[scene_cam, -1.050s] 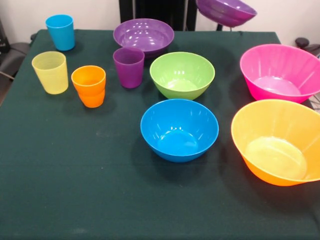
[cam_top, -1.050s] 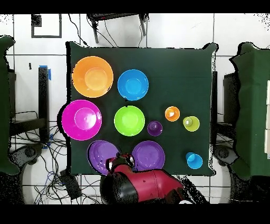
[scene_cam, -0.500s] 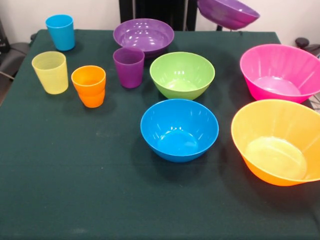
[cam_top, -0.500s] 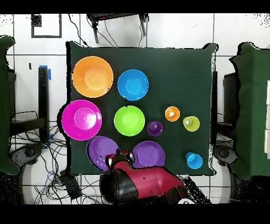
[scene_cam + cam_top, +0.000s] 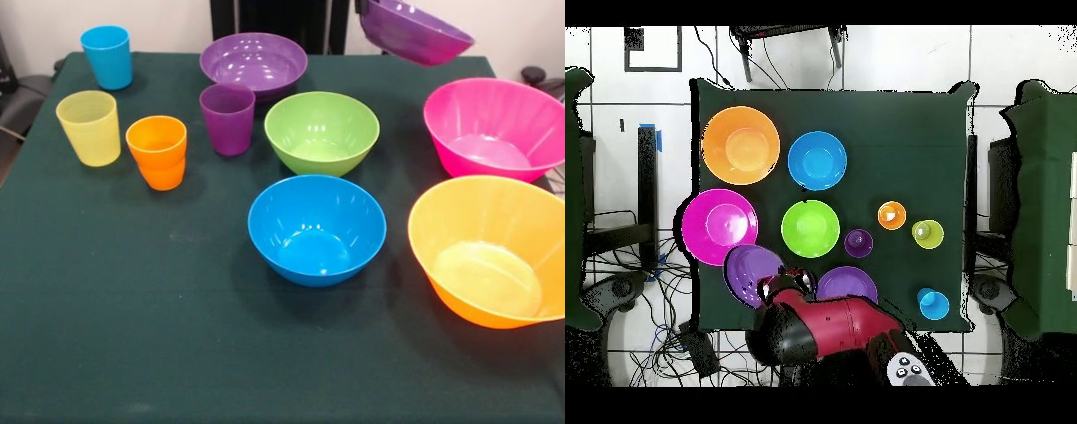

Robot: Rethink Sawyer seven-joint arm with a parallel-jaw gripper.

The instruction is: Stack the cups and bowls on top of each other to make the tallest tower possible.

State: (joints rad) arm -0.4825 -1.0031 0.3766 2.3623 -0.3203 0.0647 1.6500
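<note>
Purple bowl (image 5: 415, 31), tilted at the top right, hangs in the closed claw (image 5: 773, 291); the blue bowl (image 5: 317, 229) sits near the middle.

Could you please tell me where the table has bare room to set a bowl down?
The widest free cloth lies on the near side in the front view, below the orange cup and left of the blue bowl. It is crowded around the green bowl, the purple cup and the pink bowl.
</note>
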